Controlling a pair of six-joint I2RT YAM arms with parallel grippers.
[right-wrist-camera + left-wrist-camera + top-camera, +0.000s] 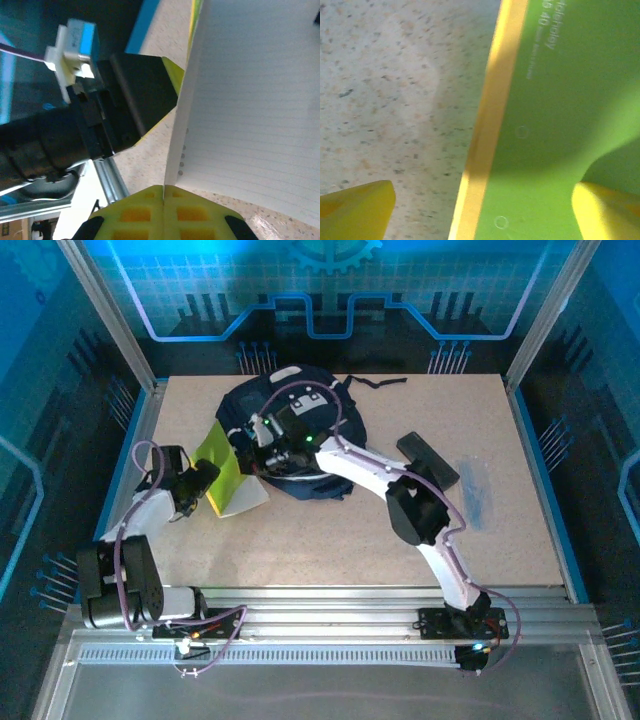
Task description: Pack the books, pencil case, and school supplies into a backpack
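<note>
Backpack: The dark navy backpack [240, 405] lies on the far half of the counter [350, 550], roughly midway between the left and right edges. A black strap [378, 382] trails toward the far edge, and your right arm reaches across the bag.
Lime green book: The lime green book [222, 468] stands open and tilted just left of the backpack, toward the counter's left edge. Its plain cover faces left.
Cover up close: Your left wrist view shows the lime green book [560, 100] as a flat, bright green cover with small pale print near the top. An orange-yellow strip runs along its edge, beside the speckled counter [385, 100].
Lined page: The lined page [260, 100] is white with faint ruling and a short row of small holes near one edge. From above, the lined page [248, 500] spreads toward the near edge.
Right end effector: Your right end effector [164, 210] [248, 445] is closed, its yellow pads pinching the edge of the lined page.
Left end effector: Your left end effector [482, 215] [205, 480] is open. One yellow fingertip [355, 210] sits over bare counter and the other over the green cover. You cannot tell whether either one touches.
Pencil case: The black oblong pencil case [428, 460] lies flat to the right of the backpack, nearer the counter's right edge and well apart from the book.
</note>
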